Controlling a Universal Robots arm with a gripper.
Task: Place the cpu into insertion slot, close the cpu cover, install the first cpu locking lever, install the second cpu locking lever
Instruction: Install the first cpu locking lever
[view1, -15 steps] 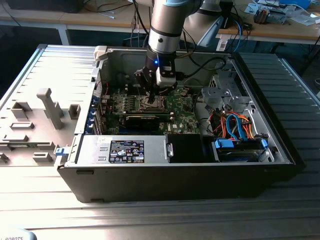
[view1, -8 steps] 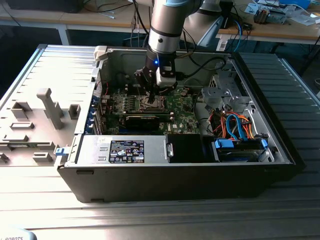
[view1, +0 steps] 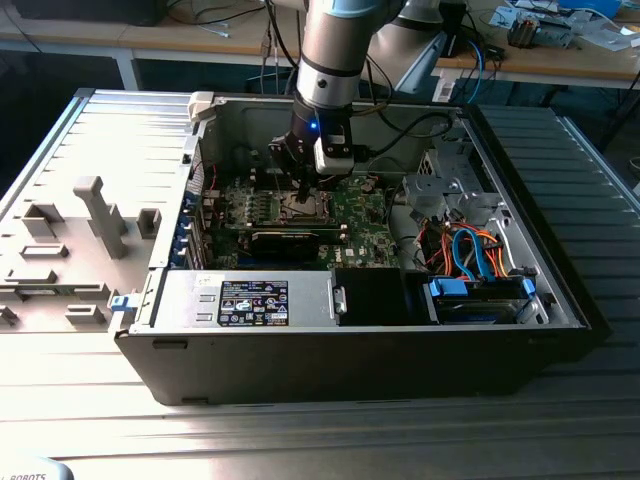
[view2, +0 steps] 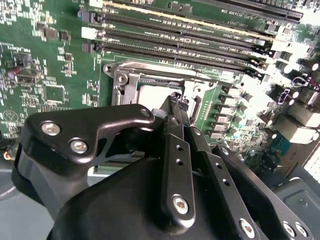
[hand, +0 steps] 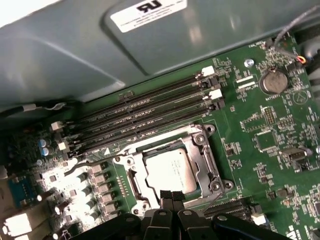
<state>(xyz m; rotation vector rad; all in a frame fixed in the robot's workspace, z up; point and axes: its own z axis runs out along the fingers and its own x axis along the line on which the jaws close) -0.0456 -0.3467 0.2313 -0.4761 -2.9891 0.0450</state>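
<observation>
First wrist view: silver-grey square cpu (hand: 171, 171) sits in the metal-rimmed insertion slot (hand: 206, 159); black hand (hand: 170, 196), fingertips together, hovers at its edge.

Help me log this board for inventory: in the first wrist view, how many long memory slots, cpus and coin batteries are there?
memory slots: 4
cpu: 1
coin battery: 1
Total: 6
</observation>
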